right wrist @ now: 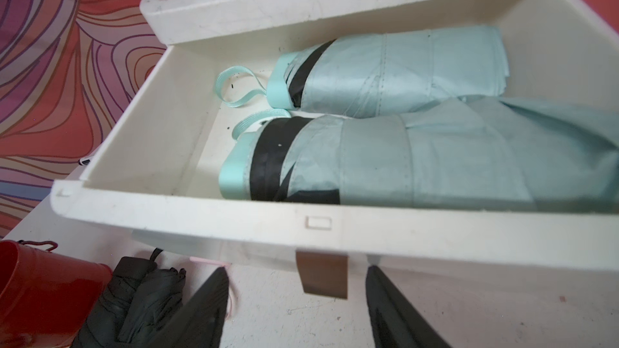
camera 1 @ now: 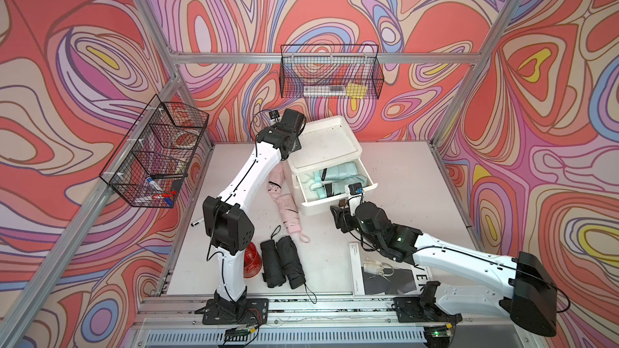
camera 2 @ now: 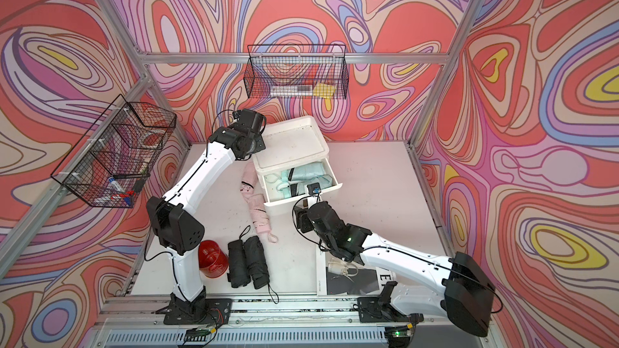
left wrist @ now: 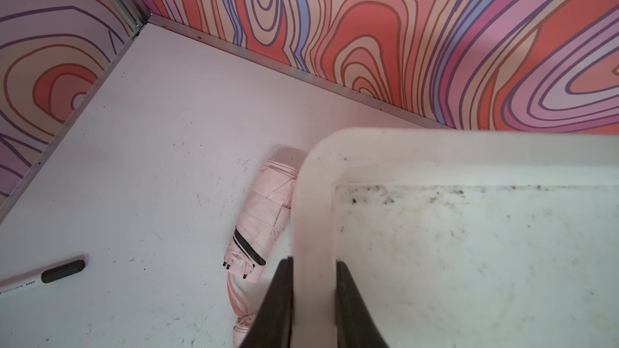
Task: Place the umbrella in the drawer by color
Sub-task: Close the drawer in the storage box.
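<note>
A white drawer unit (camera 1: 351, 135) stands at the back of the table, its upper drawer (camera 1: 335, 197) pulled out. Two mint-green umbrellas (right wrist: 402, 71) (right wrist: 402, 159) lie side by side in the drawer (right wrist: 234, 215). Two pink umbrellas (camera 1: 277, 180) (camera 1: 289, 210) lie on the table left of the unit. A pair of black umbrellas (camera 1: 281, 261) lies near the front. My left gripper (left wrist: 314, 264) is shut on the unit's top rim (left wrist: 311, 212). My right gripper (right wrist: 297, 269) is open just in front of the drawer's brown pull tab (right wrist: 323, 274), not touching it.
A red cup (camera 1: 251, 262) stands by the left arm's base, beside the black umbrellas. A magazine (camera 1: 378, 276) with a clear glass item lies under the right arm. A marker (camera 1: 198, 221) lies at the left. Wire baskets (camera 1: 157, 152) (camera 1: 331, 73) hang on the walls.
</note>
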Controlling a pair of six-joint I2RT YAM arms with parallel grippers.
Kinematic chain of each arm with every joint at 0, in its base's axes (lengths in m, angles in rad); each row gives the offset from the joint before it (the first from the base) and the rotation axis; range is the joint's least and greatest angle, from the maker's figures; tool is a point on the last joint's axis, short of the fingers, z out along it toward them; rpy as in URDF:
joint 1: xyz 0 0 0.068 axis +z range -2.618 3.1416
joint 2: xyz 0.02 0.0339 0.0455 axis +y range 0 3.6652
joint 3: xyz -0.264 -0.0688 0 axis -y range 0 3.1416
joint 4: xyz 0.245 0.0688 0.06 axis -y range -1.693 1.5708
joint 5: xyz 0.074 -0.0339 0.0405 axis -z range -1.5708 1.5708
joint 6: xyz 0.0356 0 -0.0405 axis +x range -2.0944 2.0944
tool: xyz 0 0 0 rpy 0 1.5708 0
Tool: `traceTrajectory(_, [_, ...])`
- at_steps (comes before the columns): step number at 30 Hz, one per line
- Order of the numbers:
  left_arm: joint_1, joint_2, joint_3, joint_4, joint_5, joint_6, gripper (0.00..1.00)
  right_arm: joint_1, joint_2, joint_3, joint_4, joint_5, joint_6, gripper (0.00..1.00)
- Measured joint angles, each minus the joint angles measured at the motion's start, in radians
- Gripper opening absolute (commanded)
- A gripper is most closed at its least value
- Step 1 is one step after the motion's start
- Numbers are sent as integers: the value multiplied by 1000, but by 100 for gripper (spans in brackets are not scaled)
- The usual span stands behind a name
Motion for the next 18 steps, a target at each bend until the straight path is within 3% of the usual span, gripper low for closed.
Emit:
traceTrajectory(8, [-8, -5, -8, 6, 1, 15, 0, -36, 93, 167, 16, -16, -74, 67])
traceTrajectory(13, [-17, -12, -13, 4, 16, 34, 0, -135, 132, 250, 51, -89, -94, 66])
traceTrajectory(18, [-29, -16, -14, -6, 25, 44, 0, -175, 167, 282, 20, -157, -82, 59])
